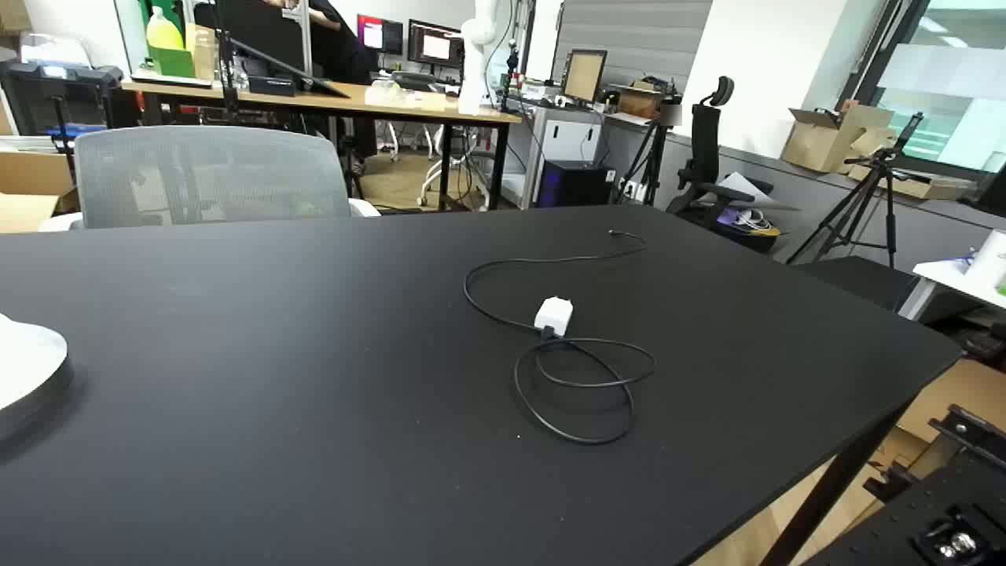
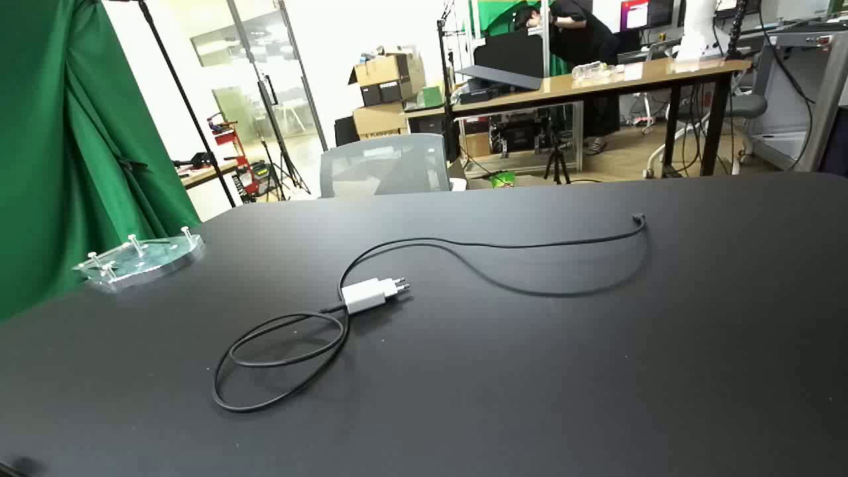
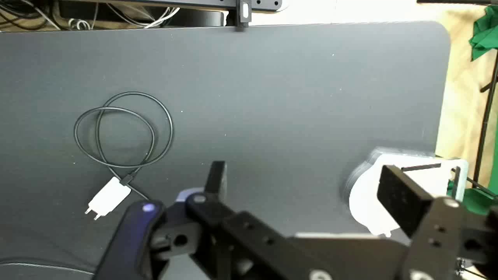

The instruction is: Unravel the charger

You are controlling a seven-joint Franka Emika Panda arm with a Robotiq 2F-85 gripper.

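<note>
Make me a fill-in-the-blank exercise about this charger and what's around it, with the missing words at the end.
In the wrist view, the white adapter shows ____ metal prongs.
The cable plugged into it is ____ in color.
The fingers are ____, the opposite of closed.
In an exterior view, the hanging curtain is ____ in color.

Missing words: two; black; open; green.
</note>
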